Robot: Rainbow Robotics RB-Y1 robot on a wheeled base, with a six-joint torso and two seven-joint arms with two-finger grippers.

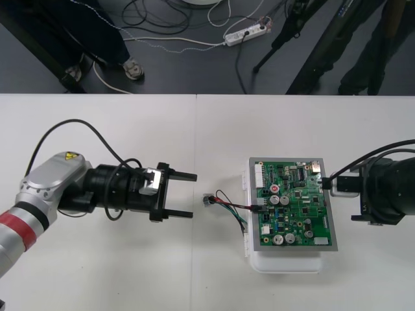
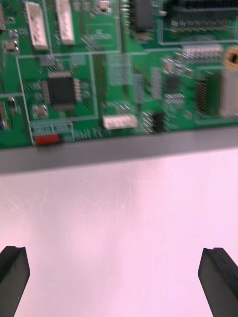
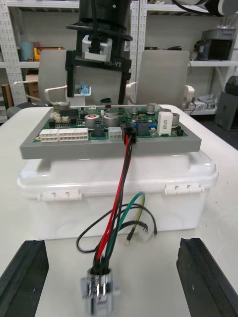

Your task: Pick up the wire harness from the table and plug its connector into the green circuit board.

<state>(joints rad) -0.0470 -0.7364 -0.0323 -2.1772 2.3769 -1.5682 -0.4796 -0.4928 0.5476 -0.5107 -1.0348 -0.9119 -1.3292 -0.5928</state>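
**Item 1, left gripper** [image 1: 193, 195]: lay level at the table's left-centre, pointing right toward the board. Its fingers [image 3: 22, 280] stood wide apart and held nothing.

**Item 2, right gripper** [image 2: 115, 262]: stood just beside the board's right rim, its arm entering from the right. Its fingers [image 2: 217, 280] were wide apart, with pale surface between them.

**Item 3, green circuit board** [image 1: 295, 204]: sat flat on a white base [image 1: 285, 264], right of the table's centre.

**Item 4, wire harness** [image 1: 230, 206]: was plugged into the board at its left edge. The wires trailed left onto the table. The round metal socket [image 1: 207, 201] lay on the table just right of the left fingertips, touching neither.

**By view:**
- The front view gave the layout of both arms, the board and the harness.
- The left wrist view gave the seating. The black plug [image 3: 130, 133] stood in the board's left edge beside a small white connector [image 3: 115, 133]. Red, black and green wires dropped past the base wall to the socket.
- The right wrist view gave the board's chips and its grey rim at close range.

**Edges and room:**
- A short gap of bare table [image 1: 130, 272] separated the left fingertips from the socket.
- The wires looped close to the base's left wall.
- Broad bare table lay between the board and the table's far edge.
- More bare table lay on the near side of the left arm.
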